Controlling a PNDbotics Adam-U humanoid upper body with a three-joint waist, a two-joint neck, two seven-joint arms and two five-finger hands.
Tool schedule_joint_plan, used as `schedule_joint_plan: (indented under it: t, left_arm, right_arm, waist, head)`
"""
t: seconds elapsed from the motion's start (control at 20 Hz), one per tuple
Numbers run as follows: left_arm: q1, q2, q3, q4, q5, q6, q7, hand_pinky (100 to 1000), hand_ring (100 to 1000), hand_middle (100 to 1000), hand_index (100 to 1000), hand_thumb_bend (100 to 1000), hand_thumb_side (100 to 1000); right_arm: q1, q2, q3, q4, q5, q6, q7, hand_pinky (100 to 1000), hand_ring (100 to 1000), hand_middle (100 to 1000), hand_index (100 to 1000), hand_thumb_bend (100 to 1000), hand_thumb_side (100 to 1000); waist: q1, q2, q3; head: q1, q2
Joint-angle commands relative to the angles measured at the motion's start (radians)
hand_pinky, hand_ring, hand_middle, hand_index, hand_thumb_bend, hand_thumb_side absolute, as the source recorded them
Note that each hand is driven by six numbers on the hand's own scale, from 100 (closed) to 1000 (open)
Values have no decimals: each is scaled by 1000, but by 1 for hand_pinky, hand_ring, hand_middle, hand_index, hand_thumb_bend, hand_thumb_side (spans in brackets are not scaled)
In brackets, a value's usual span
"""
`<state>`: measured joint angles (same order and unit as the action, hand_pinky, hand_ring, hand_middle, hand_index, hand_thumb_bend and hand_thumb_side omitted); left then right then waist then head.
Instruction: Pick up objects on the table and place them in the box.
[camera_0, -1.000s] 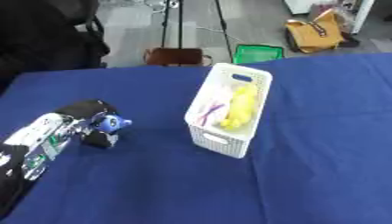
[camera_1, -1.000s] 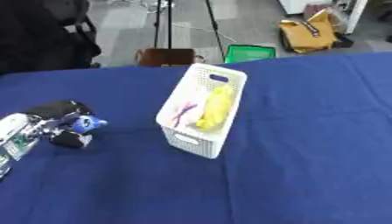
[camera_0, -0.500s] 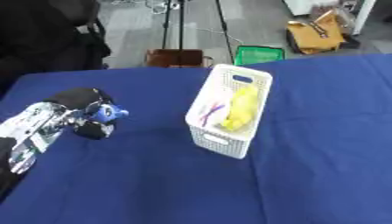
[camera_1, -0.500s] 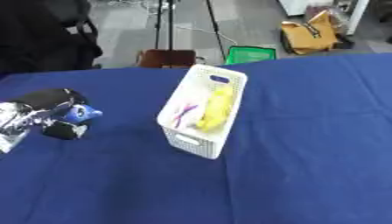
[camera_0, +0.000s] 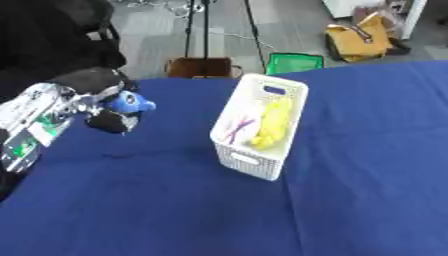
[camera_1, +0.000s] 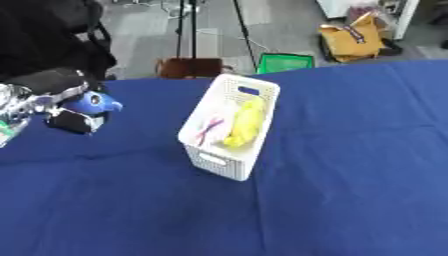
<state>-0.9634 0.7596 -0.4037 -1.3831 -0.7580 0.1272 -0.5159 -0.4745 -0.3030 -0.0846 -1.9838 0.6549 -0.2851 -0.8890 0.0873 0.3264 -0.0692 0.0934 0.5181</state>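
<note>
Tablecloth (camera_0: 131, 200): dark blue, plain. Box (camera_0: 238, 155) at centre: white, perforated walls. Inside it a yellow item (camera_0: 271, 125) and a pink-purple item (camera_0: 234, 131) are seen. Toy (camera_0: 129, 102) at 10 o'clock: bright blue. Left hand (camera_0: 98, 95): black, with silver arm panels marked green.

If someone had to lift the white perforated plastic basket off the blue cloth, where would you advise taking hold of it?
I would take the white perforated plastic basket by its short ends, from above: each end wall shows a cut-out handle slot. It stands upright and open-topped, so a top approach seems clear, while the long sides look wide.
</note>
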Motion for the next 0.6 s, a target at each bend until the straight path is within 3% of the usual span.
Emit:
schedule_joint_plan:
  t: [0.05,0.6]
  left_arm:
    - [-59,12,5,-17,26,-17,-15,267,517,650,784,100,447]
    - [-223,-93,12,67,98,-32,-38,216,483,607,765,100,488]
  right_arm:
    - [-9,-14,6,-16,-4,-13,-3,776,755,686,775,100,841]
    - [-20,-12,19,-16,-13,-23,9,778,755,686,775,100,838]
  waist:
    - [-3,-29,-5]
    - [18,-38,-45]
  head:
    - [12,8]
    - [43,9]
